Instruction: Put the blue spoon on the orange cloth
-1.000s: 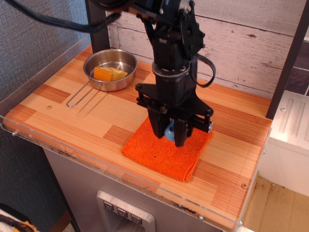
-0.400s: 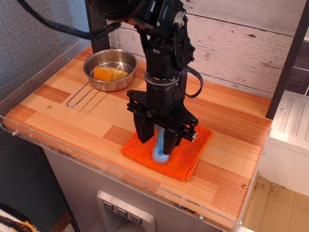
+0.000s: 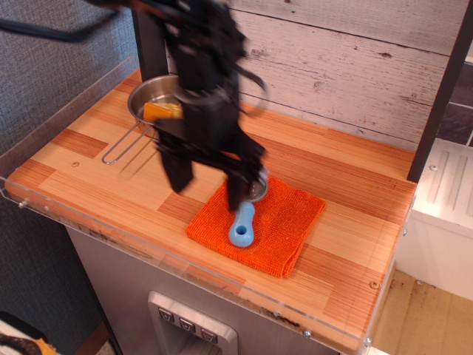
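Note:
The blue spoon [image 3: 244, 222] lies on the orange cloth [image 3: 277, 229], handle end with its hole toward the front, grey bowl partly behind a finger. The cloth lies flat near the table's front middle. My gripper [image 3: 207, 181] is open and empty, blurred by motion, just above and left of the spoon. Its left finger is over bare wood and its right finger is over the cloth's back left edge.
A steel pan [image 3: 148, 100] with a wire handle [image 3: 122, 148] sits at the back left and holds a yellow-orange block [image 3: 161, 111]. A clear plastic rim [image 3: 66, 214] runs along the table's front and left edges. A dark post [image 3: 442, 89] stands at the right.
The gripper has let go of the spoon, which now lies flat on the cloth. The gripper has opened, lifted and swung to the left.

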